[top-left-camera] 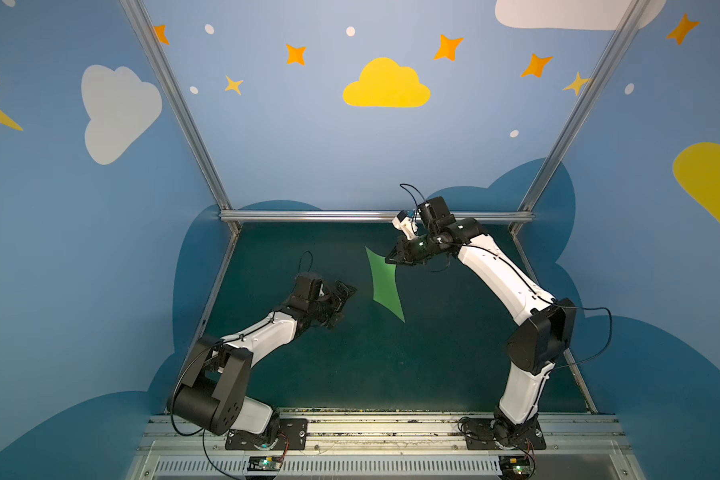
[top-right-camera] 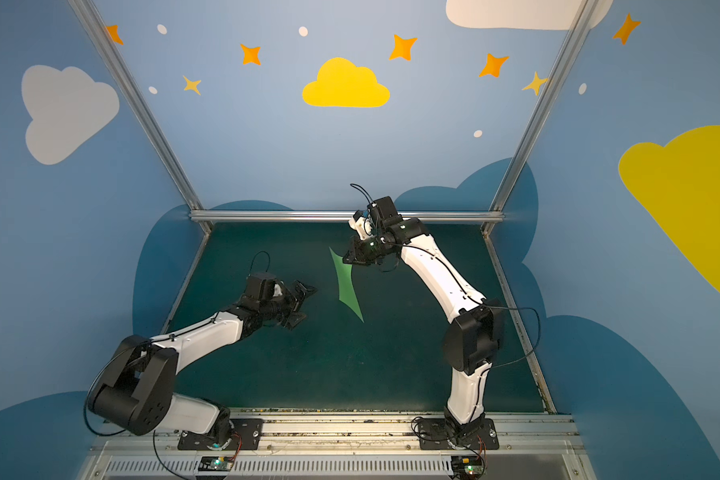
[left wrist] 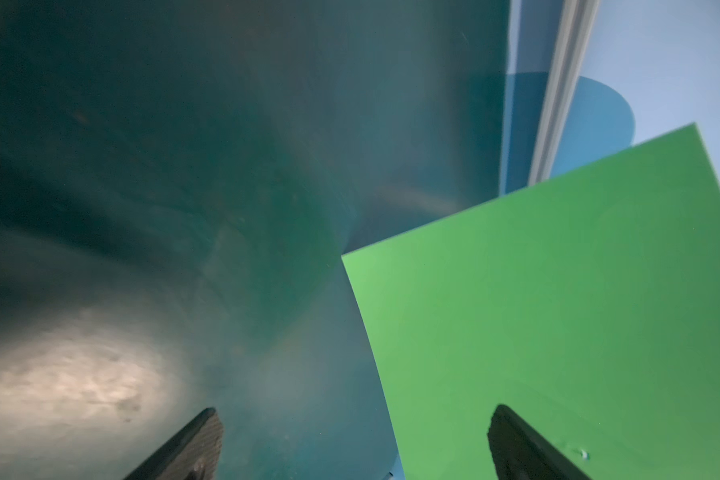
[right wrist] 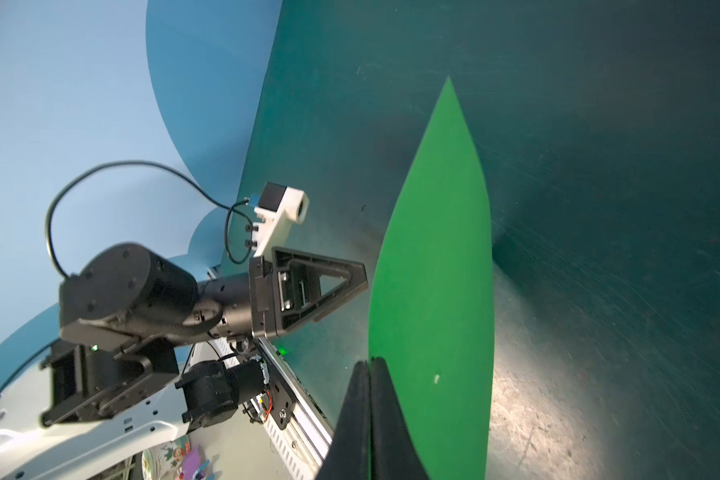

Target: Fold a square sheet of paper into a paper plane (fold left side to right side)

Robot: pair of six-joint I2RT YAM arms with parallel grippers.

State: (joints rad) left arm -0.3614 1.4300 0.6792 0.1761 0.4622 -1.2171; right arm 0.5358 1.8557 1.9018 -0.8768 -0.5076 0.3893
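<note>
Over the teal mat [top-left-camera: 350, 365], right tool [top-left-camera: 389, 260] pinches the square sheet of paper [top-left-camera: 385, 286]; left tool [top-left-camera: 348, 304] gapes.

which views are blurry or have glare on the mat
Left wrist view: the mat is soft and smeared, with a pale glare patch; the green sheet has crisp edges. Right wrist view: sharper, glare on the mat's scuffed stretch. Both top views: even light, no glare.
</note>
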